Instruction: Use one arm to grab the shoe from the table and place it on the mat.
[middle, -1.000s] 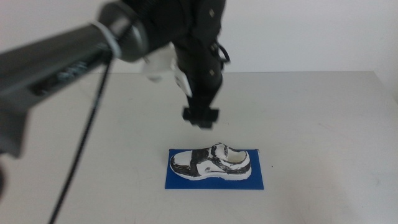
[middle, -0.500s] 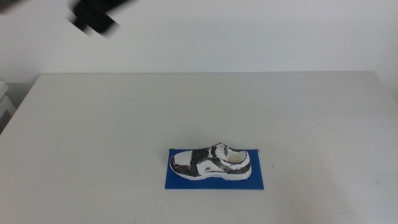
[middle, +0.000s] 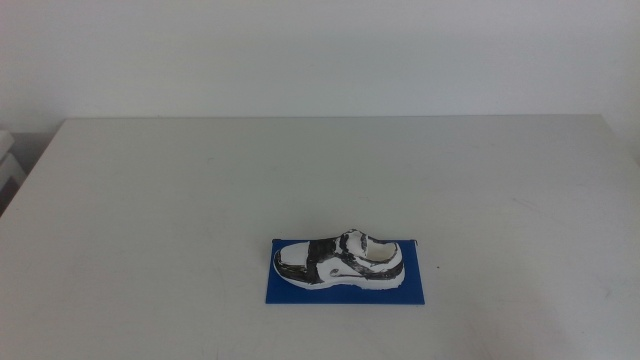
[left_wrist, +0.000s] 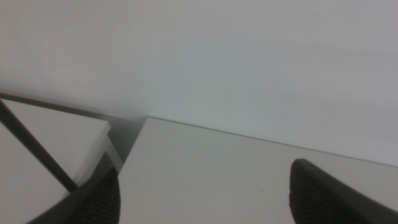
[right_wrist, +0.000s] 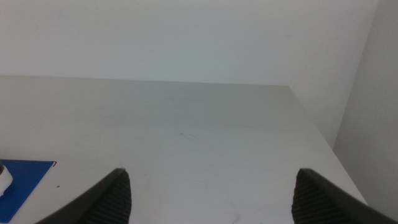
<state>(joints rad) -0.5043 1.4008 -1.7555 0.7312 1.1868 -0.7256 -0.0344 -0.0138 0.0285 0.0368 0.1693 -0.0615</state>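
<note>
The white sneaker with black stripes (middle: 338, 260) lies on its sole on the dark-blue mat (middle: 415, 287), toe to the left, near the front middle of the off-white table (middle: 200, 200). No arm shows in the middle view. My left gripper (left_wrist: 205, 193) is open and empty, high up, facing the table's far left corner. My right gripper (right_wrist: 211, 199) is open and empty, over the table's right side. A corner of the mat (right_wrist: 22, 180) and a sliver of the shoe (right_wrist: 3, 177) show in the right wrist view.
A white wall stands behind the table. A white piece of furniture (left_wrist: 43, 143) with a dark bar stands beside the table's left edge (middle: 8, 165). The table's right edge (right_wrist: 317, 130) shows in the right wrist view.
The left arm, which hung over the shoe a second ago, has lifted up and left and is now out of the middle view. The shoe and mat have not moved.
</note>
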